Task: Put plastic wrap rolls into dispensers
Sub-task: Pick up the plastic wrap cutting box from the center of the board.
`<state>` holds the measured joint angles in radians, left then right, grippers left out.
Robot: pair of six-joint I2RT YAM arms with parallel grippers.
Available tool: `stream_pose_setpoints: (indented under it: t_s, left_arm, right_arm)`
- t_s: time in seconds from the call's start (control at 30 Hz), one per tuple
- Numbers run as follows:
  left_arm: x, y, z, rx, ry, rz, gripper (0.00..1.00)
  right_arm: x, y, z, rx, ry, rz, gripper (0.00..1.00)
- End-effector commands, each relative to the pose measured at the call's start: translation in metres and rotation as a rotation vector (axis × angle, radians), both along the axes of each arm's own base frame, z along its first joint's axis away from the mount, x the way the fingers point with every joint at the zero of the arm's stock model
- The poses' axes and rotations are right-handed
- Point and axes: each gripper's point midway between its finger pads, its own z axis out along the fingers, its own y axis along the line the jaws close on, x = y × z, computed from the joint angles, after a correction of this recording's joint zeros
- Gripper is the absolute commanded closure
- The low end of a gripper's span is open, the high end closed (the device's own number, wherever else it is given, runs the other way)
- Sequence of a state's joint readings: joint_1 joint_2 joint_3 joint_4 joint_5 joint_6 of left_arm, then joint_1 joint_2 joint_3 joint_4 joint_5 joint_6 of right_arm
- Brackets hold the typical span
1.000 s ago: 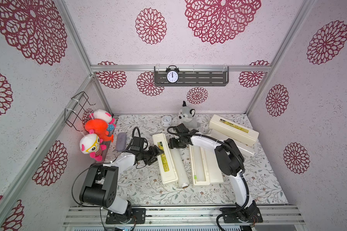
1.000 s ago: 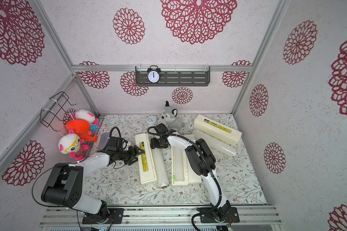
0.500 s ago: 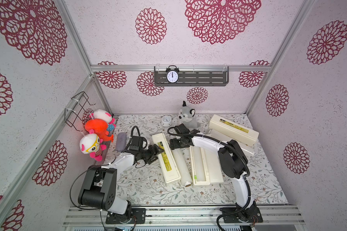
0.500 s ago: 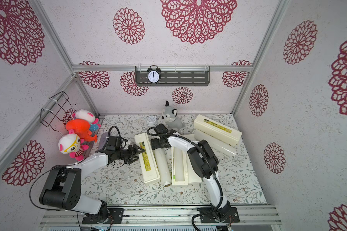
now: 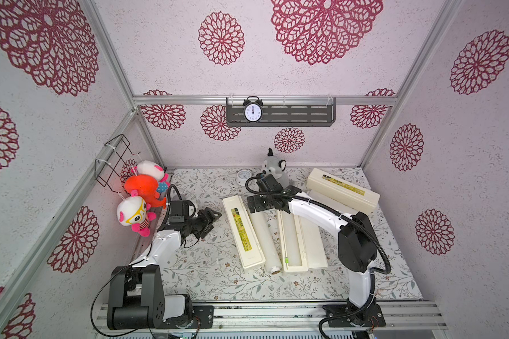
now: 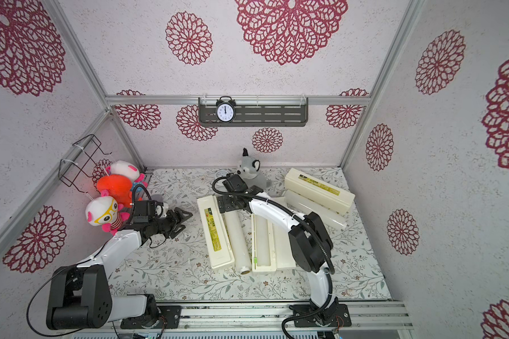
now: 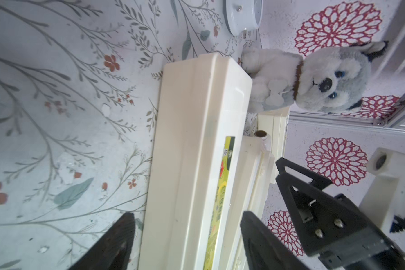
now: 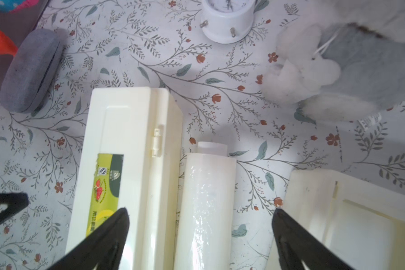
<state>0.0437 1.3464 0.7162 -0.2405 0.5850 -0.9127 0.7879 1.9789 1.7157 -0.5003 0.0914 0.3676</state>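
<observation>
Released since earlier, the roll (image 8: 206,198) is straddled by wide right fingers (image 8: 103,240) beside the dispenser (image 8: 131,140); its yellow-green label (image 8: 105,187) is illegible; left fingers (image 7: 117,243) are parted, empty.

My L arm (image 5: 165,243) & R arm (image 5: 312,209): glossy white shells w/ big matte black joint blocks (image 5: 356,245). Thin black cable (image 5: 168,195) loops off the L wrist; thick ribbed black hose (image 5: 388,259) runs along the R. L gripper (image 5: 214,220) & R gripper (image 8: 200,210): black plastic, triangular tapered fingers. Two silver screw tips (image 7: 338,223) show on one R finger mount. White cam block (image 7: 384,168) by the R wrist.
</observation>
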Motion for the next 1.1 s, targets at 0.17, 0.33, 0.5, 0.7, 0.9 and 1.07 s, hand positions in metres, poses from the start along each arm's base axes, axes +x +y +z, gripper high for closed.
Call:
stream_pose_setpoints:
  t_s: [0.17, 0.33, 0.5, 0.7, 0.9, 1.07]
  left_arm:
    - [0.003, 0.026, -0.015, 0.003, -0.011, 0.092, 0.24]
    - [0.003, 0.025, -0.018, -0.003, -0.018, 0.087, 0.24]
    - [0.001, 0.025, -0.021, -0.011, -0.023, 0.090, 0.24]
    - [0.001, 0.024, -0.025, -0.024, -0.022, 0.086, 0.24]
    - [0.000, 0.023, -0.025, -0.032, -0.024, 0.081, 0.24]
    - [0.001, 0.023, -0.024, -0.035, -0.027, 0.080, 0.24]
  right_arm:
    - [0.000, 0.040, -0.003, -0.068, -0.020, 0.076, 0.01]
    - [0.000, 0.055, -0.023, -0.083, 0.029, 0.099, 0.01]
    - [-0.006, 0.066, -0.039, -0.079, 0.081, 0.118, 0.01]
    - [-0.019, 0.075, -0.058, -0.055, 0.164, 0.157, 0.01]
    - [-0.029, 0.091, -0.049, 0.043, 0.194, 0.204, 0.01]
    - [-0.029, 0.082, -0.067, -0.038, 0.207, 0.174, 0.01]
